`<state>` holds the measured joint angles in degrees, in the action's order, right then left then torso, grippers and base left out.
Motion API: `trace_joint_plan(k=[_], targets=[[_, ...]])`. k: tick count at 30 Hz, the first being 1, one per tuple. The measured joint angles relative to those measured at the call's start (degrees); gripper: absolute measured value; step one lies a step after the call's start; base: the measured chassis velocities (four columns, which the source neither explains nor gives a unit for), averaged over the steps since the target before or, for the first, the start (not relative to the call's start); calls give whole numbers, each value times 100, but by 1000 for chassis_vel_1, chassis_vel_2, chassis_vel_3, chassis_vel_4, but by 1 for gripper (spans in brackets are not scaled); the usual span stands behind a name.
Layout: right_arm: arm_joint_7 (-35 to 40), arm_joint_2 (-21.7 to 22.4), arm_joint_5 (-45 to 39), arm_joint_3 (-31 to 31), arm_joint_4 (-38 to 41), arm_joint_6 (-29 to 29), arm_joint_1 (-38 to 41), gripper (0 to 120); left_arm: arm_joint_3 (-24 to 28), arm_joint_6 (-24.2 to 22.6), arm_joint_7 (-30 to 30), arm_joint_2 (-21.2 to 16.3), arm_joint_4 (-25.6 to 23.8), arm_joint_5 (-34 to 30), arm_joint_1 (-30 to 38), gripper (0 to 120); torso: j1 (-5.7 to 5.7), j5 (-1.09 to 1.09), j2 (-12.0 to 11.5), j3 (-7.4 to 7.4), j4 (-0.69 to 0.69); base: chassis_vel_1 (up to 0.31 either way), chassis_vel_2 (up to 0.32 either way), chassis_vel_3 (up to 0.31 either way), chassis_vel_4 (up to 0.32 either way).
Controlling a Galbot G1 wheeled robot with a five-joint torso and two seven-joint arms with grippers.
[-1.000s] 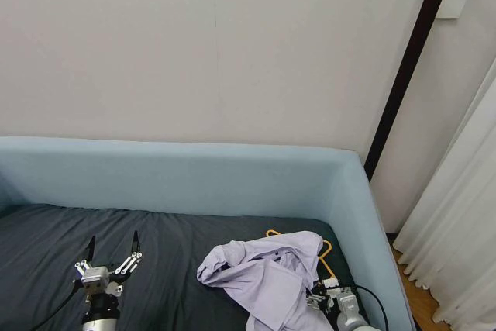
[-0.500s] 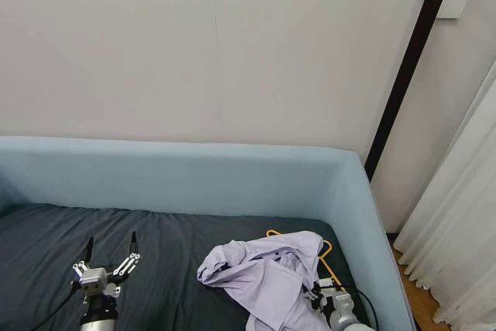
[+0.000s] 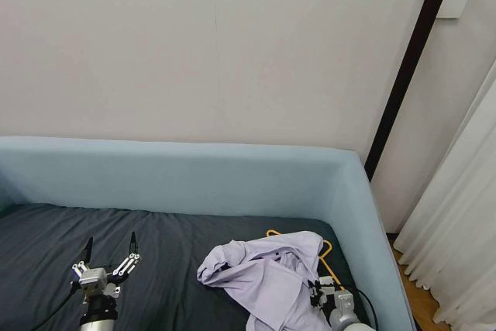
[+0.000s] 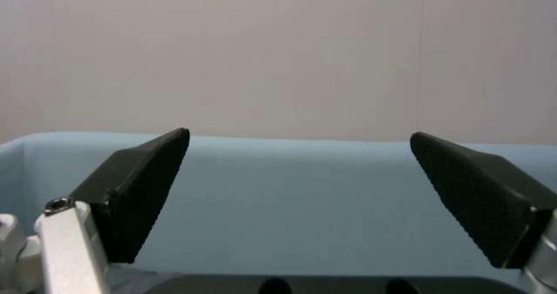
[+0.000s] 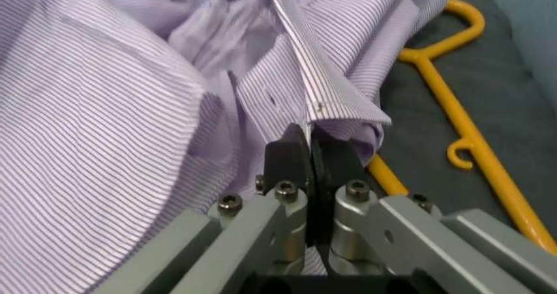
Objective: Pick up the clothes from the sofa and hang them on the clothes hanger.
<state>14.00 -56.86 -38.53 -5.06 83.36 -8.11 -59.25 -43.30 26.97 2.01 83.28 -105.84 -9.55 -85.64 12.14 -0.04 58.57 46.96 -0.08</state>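
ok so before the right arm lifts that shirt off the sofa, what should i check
1. Right gripper shut on the shirt at its front edge: ok.
2. How much cloth it holds: cannot tell.
3. Orange hanger free of the shirt: not ok, one end lies under the cloth and might drag along.
4. Left gripper out of the way: ok, open above the dark seat, apart from the shirt.
5. Rest of the shirt lying loose, not snagged: cannot tell.
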Motion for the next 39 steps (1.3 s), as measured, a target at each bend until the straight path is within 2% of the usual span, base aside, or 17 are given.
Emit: trace_joint_plan(k=[7,10,12,13,17,18,21,23,24,29,31,39], targets=[[-678,375,-510,330,819,213,44,0,24,28,-21,-13,-9,-10,-13,100,0,0,0,0,0,0,0,0,0],[-1295,880,-1126,378,1293,317,367,0,114,80,-191,-100,-58,-192,-5,100,0,0,0,0,1,0,0,0,0],[-1541,1168,-1455,300,1450,460,695,0,201,80,-434,-162,-104,-599,24,100,0,-1,0,0,-1,0,0,0,0],[-1541,1168,-1455,300,1450,460,695,0,201,80,-434,-162,-104,-599,24,100,0,-1,0,0,-1,0,0,0,0],[-1874,1639,-2153,-81,1643,668,1718,0,566,-61,-1689,-487,-255,-2095,-22,100,0,-1,0,0,0,0,0,0,0],[-1874,1639,-2153,-81,1643,668,1718,0,566,-61,-1689,-487,-255,-2095,-22,100,0,-1,0,0,0,0,0,0,0],[-1960,1801,-2705,-453,1836,735,2594,0,683,-57,-2646,-716,-143,-2578,85,100,0,0,0,1,0,0,0,0,0],[-1909,1811,-3016,-682,2007,746,3116,0,759,5,-3024,-804,-27,-2602,155,100,0,-1,0,1,1,0,0,0,0],[-1909,1811,-3016,-682,2007,746,3116,0,759,5,-3024,-804,-27,-2602,155,100,0,-1,0,1,1,0,0,0,0],[-1754,1687,-3402,-1007,2330,719,4110,0,864,165,-3146,-814,126,-2354,222,100,0,-2,0,0,-2,0,0,0,0],[-1679,1551,-3587,-1065,2496,671,4463,0,867,259,-3128,-781,140,-2191,168,100,0,-2,0,0,4,0,0,0,0],[-1653,1414,-3659,-864,2809,569,4591,0,1174,510,-3073,-650,25,-1692,161,100,0,-1,0,0,-1,0,0,0,0]])
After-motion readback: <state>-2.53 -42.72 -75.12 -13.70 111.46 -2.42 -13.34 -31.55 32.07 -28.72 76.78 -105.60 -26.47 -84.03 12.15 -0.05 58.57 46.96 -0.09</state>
